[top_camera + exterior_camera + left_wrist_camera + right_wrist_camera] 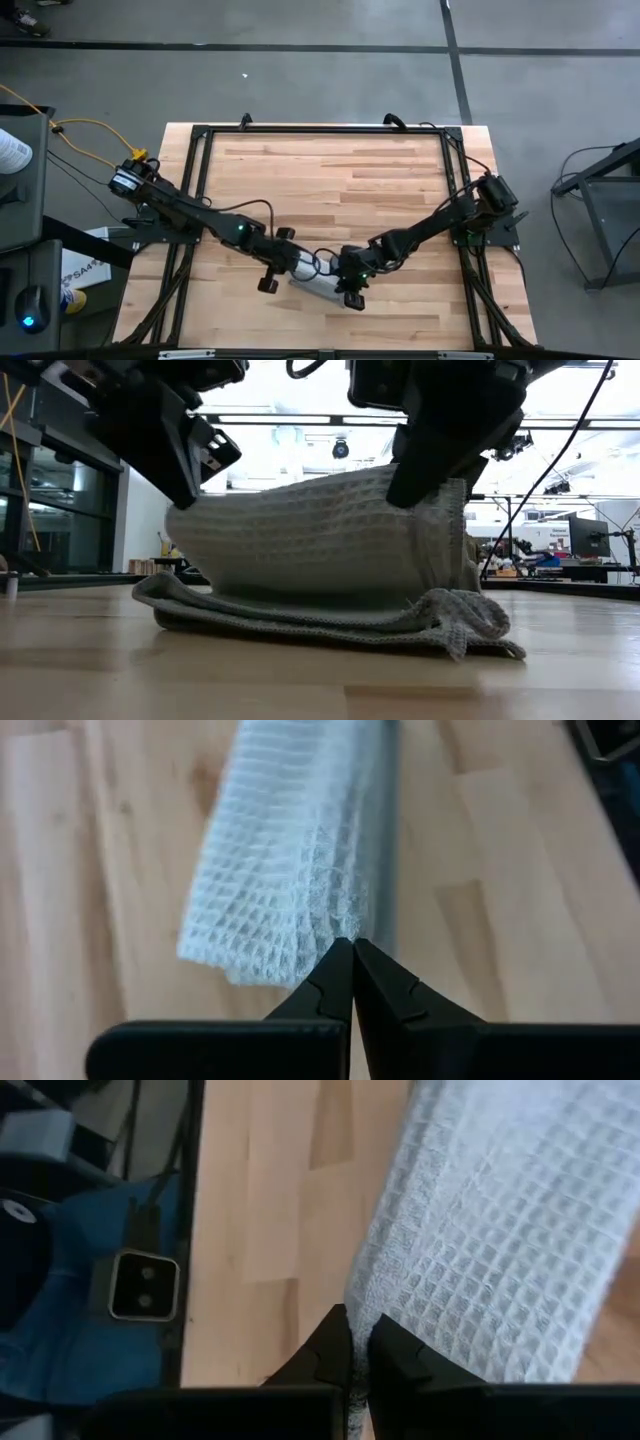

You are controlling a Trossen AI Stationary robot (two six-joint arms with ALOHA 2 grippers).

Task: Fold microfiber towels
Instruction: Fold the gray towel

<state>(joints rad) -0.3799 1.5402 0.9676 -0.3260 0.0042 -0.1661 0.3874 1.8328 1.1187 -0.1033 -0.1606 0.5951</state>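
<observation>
The light grey ribbed microfiber towel is near the table's near edge. Its upper part is raised in an arch between my two grippers. Its lower part lies bunched in folds on the wood. My left gripper is shut on the raised part's left end, and shows at the upper left in the low view. My right gripper is shut on the right end, at the upper right in the low view. Both come slanting down from above. My left gripper pinches the towel's raised left end between its two fingertips, slanting down from the table's left. That end hangs lifted, and the cloth sags from it to the table. One layer or several, I cannot tell. My right gripper pinches the towel at its edge, on the raised right end, between its two fingertips. It slants down from the table's right. The cloth drops from the fingers to the folds on the table.
Bare wooden tabletop stretches toward the far edge. A black frame rail runs along the table's sides and far edge. A small camera sits just beyond the near edge.
</observation>
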